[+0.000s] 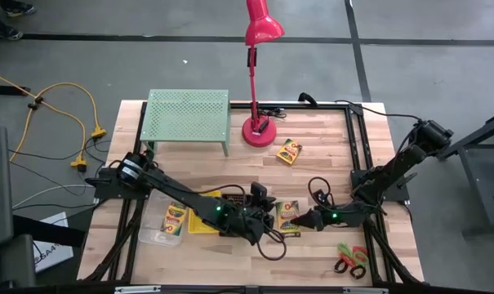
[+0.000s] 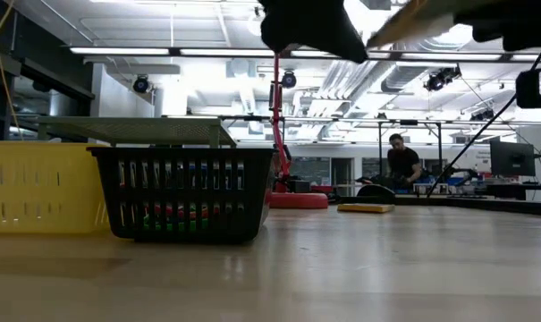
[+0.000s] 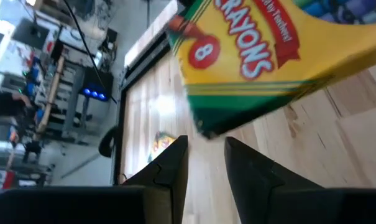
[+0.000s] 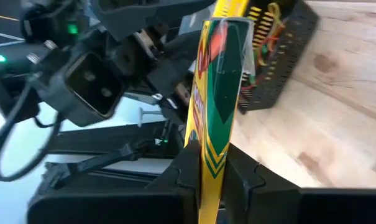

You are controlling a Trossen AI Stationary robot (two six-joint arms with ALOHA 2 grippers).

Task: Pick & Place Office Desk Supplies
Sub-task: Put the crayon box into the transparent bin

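So the right gripper (image 4: 207,177) is pinched tight on the thin edge of a flat yellow cardboard crayon box (image 4: 217,93), holding it up off the pale wood-plank surface (image 1: 312,261) near the middle front. The box is a slim rectangle with green chevrons and red print, glossy looking. The left gripper (image 3: 206,158) sits right by it with its two dark, blunt fingers parted and nothing between them; that same box hangs just past its fingertips.

Other bits: a second crayon box (image 1: 175,220) lies in the clear plastic bin (image 1: 149,237) at the front left, and a third one (image 1: 289,151) lies flat farther back near the round base of the red lamp (image 1: 258,131). The black mesh bin (image 2: 182,192) has coloured stuff inside, with a slotted yellow bin (image 2: 38,188) just beside it. Scissors (image 1: 351,259) with red and green handles sit front right. The light-green perforated metal rack (image 1: 188,114) is at the back left.
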